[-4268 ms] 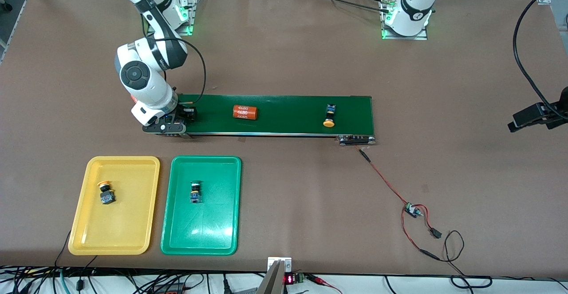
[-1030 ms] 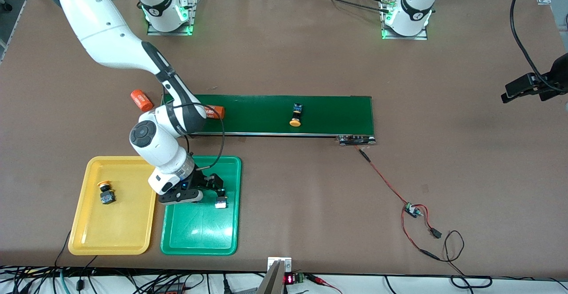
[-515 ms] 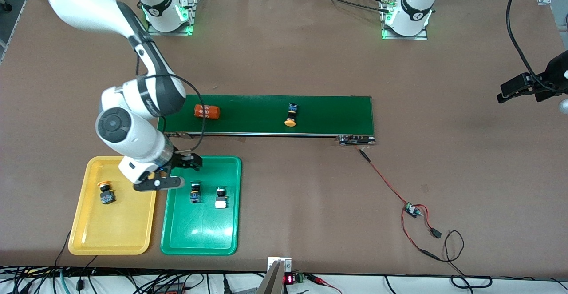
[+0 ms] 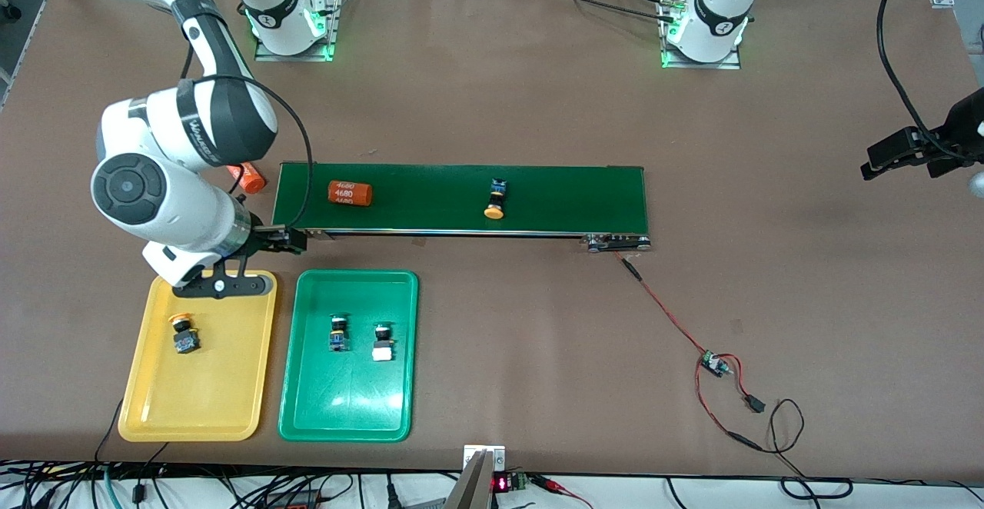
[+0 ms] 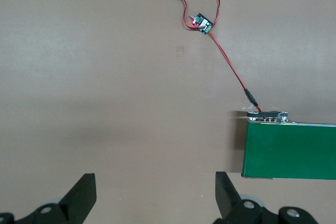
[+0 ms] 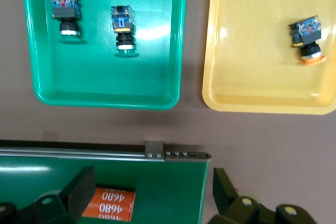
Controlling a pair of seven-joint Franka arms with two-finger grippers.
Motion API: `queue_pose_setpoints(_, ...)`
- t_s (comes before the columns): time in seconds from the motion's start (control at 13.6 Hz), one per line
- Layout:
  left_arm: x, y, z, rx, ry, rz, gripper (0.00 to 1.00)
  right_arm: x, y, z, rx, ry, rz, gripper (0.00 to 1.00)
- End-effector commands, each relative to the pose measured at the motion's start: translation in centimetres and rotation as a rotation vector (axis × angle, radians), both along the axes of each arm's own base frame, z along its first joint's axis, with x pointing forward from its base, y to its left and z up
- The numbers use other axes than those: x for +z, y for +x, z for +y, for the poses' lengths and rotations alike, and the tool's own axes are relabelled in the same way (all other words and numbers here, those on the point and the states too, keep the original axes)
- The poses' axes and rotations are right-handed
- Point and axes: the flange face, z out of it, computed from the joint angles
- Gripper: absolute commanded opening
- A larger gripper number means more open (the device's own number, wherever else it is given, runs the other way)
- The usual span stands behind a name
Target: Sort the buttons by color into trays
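Note:
Two buttons (image 4: 337,333) (image 4: 381,342) lie side by side in the green tray (image 4: 346,409). In the right wrist view they show as one button (image 6: 65,11) and its neighbour (image 6: 122,24). An orange-capped button (image 4: 183,334) lies in the yellow tray (image 4: 154,409). Another orange-capped button (image 4: 496,197) rides the dark-green conveyor belt (image 4: 569,197). My right gripper (image 4: 280,244) hangs open and empty over the belt's end (image 6: 168,182) nearest the trays; its own view shows the gripper (image 6: 151,184). My left gripper (image 4: 895,157) waits open over bare table (image 5: 154,187).
One orange cylinder with white print (image 4: 350,193) lies on the belt just by my right gripper. A second cylinder (image 4: 247,178) lies on the table off the belt's end. A red-black wire with a small circuit board (image 4: 715,363) runs from the belt's other end.
My right gripper left a button in the green tray, opened, and moved up to the belt's end. The cylinder and the button on the belt drifted toward the right arm's end.

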Motion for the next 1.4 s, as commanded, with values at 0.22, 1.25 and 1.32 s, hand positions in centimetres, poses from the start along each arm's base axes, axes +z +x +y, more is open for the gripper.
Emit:
queue_pose_setpoints(0.22,0.4,0.1,-0.2,-0.016,-0.011,-0.012,1.0,3.3,-2.2,-3.2,-0.041,-0.004,0.073,1.0)
queue_pose_setpoints(1.25,0.2,0.1,0.4,-0.006,-0.012,-0.01,1.0,4.5,-10.3,4.3,-0.153,0.072,-0.002,1.0)
queue_pose_setpoints(1.32,0.0,0.2,0.4,-0.005,-0.012,-0.006,1.0,4.3,-10.6,5.9,-0.175,0.079,-0.015,1.0)
